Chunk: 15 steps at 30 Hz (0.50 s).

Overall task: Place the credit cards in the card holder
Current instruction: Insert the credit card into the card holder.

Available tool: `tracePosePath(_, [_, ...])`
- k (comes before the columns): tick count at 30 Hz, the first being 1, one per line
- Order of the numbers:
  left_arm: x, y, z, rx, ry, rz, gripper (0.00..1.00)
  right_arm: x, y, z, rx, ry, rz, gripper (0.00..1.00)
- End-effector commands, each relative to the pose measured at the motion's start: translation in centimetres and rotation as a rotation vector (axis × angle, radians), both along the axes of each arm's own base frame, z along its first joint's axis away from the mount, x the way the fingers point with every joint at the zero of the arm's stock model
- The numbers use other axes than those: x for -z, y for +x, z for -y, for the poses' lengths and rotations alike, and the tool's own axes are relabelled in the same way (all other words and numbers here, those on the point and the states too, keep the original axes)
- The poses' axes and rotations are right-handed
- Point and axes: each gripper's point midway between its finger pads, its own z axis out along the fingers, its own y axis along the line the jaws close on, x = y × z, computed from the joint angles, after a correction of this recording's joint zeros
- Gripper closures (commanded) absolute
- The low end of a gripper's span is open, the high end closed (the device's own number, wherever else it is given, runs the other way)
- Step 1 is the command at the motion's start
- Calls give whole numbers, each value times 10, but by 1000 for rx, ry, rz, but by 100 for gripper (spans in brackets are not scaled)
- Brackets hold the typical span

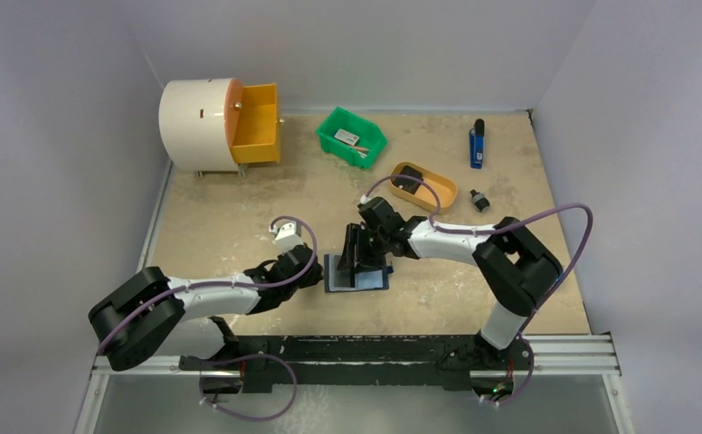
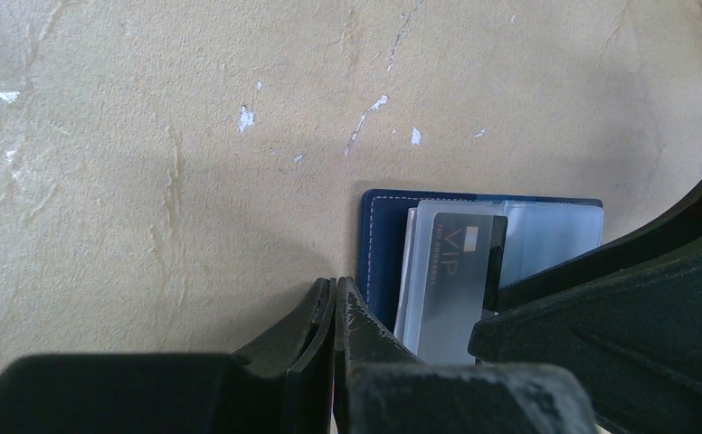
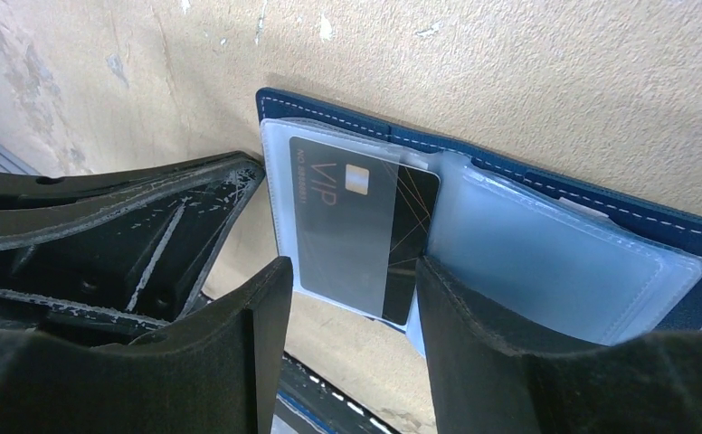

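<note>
right jaws apart, card in card holder

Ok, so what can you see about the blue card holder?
The card holder is navy, leather-looking, with pale stitching, lying open and flat on the table. Inside are clear plastic sleeves; a dark VIP card sits partway in one. The right gripper hangs open over it; the shut left gripper sits at its edge.

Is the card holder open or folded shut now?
Open. The card holder lies spread flat, its clear sleeves facing up, with a black card partly in one sleeve.
</note>
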Motion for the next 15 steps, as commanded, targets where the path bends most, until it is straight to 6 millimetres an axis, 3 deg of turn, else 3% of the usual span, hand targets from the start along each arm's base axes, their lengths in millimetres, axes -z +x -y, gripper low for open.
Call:
tracePosePath(1, [2, -1, 0, 9, 15, 0, 100, -1, 4, -6, -10, 18, 4, 44])
tracePosePath(9, [3, 0, 2, 17, 15, -3, 100, -8, 9, -20, -40, 84, 33, 46])
tracePosePath(15, [2, 0, 0, 11, 19, 1, 100, -20, 9, -10, -4, 63, 59, 46])
